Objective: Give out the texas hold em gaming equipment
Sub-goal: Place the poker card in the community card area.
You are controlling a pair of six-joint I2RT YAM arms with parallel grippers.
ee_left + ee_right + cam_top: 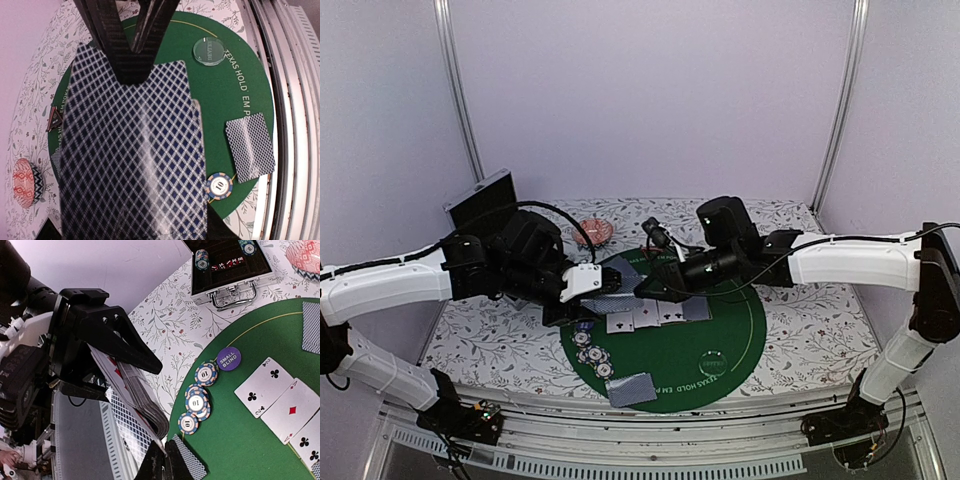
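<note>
Dealing is in hand, I'd say. The left gripper [605, 282] has its jaws partway open and clamped on the thick deck of blue-diamond-backed playing cards [132, 160]. It holds the deck tilted above the round green felt mat [730, 320] on the flower-patterned bench [820, 310]. The right gripper [166, 464] has its jaws almost together at the deck's lower corner, seemingly pinching a single card [156, 439]. Next it should slide that one free without dragging its neighbours, then lay it by the row of white face-up cards [280, 400].
</note>
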